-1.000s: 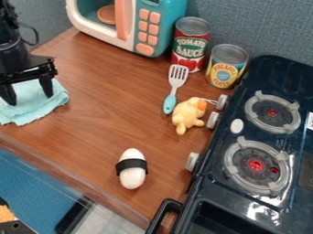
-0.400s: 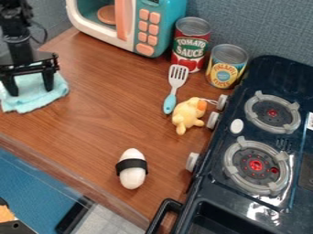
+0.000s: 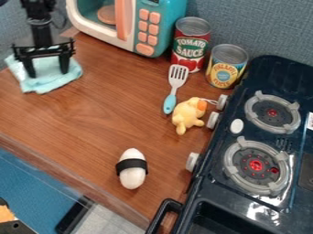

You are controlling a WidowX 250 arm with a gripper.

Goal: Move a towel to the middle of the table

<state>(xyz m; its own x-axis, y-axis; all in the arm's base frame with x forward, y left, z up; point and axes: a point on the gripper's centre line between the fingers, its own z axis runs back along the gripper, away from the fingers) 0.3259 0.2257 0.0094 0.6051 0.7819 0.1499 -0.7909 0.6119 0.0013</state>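
Is a pale aqua towel (image 3: 52, 83), softly rumpled and bunched, with shallow creases and uneven, wavy edges. Lies at the upper left of the brown wooden table (image 3: 110, 114), below and to the left of the toy microwave (image 3: 166, 29). Sits beneath the black gripper (image 3: 47, 73), under widely spread fingers with tips down on the folds.

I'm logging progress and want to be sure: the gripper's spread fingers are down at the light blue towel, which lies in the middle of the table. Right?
Not quite: the camera view shows the light blue towel near the table's upper-left edge. The gripper's spread fingers are indeed down at it.
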